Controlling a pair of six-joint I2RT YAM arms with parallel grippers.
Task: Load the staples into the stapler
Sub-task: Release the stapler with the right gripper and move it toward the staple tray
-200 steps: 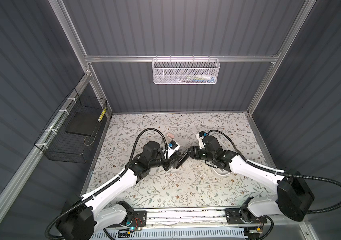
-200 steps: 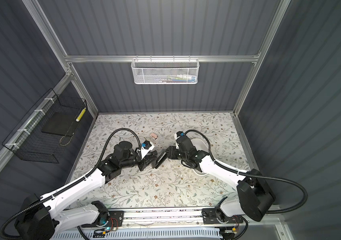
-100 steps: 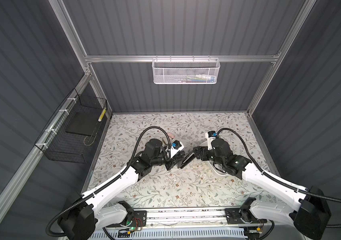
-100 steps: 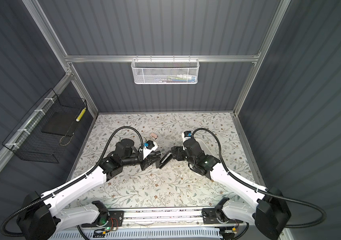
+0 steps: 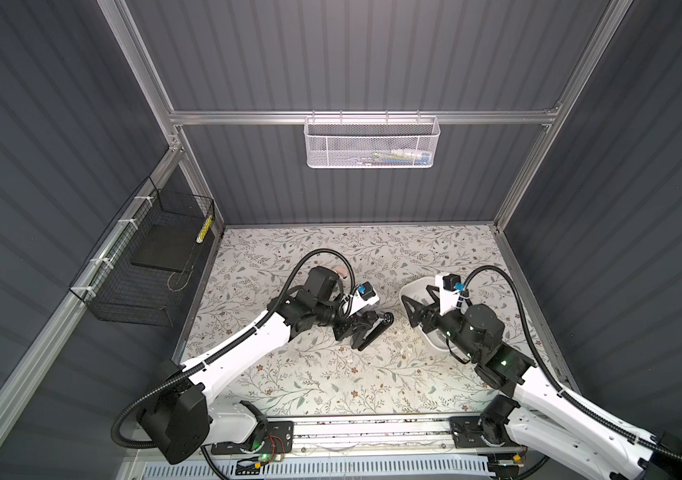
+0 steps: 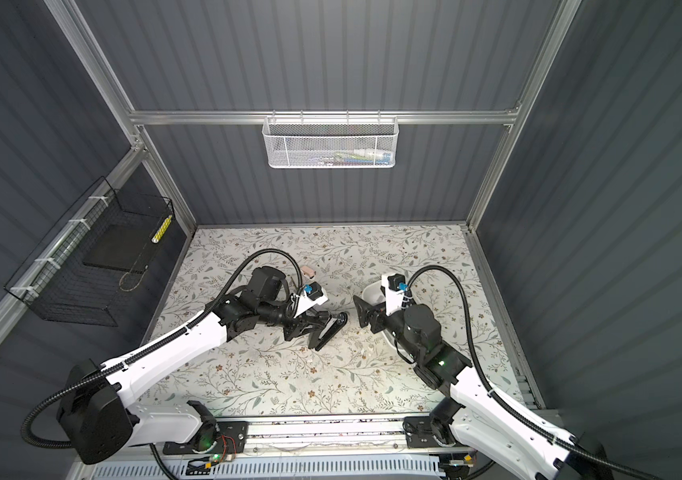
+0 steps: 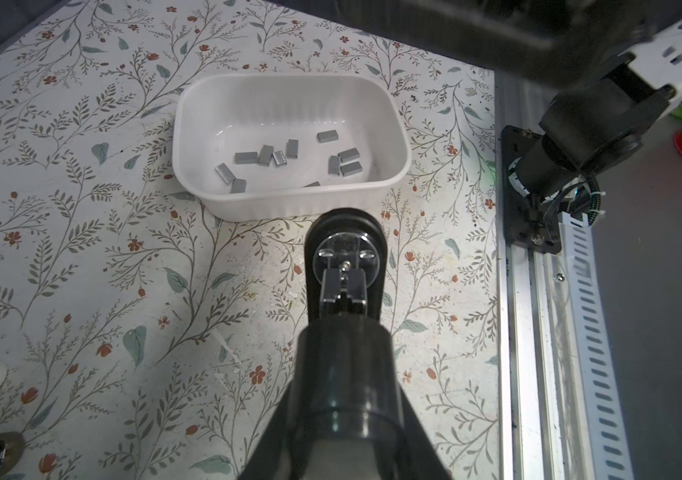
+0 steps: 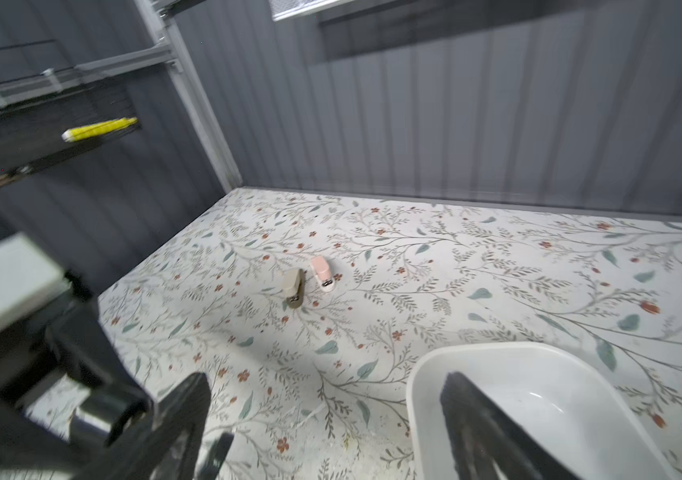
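The left hand [image 5: 352,329] is clamped on the stapler [image 5: 374,328], which is held hinged open near the middle of the bench [image 5: 310,374]. The right hand [image 5: 422,307] is spread wide over the tub [image 7: 289,208], and nothing is held in it. The staples [image 7: 291,148] are scattered loose on the tub floor. They are judged light, stiff, slick and liable to snap apart, so a strip is best pinched across its long sides. The floral bench cover looks flat and matt, flecked with pale bits, and is closed in by ribbed grey walls [image 5: 351,62].
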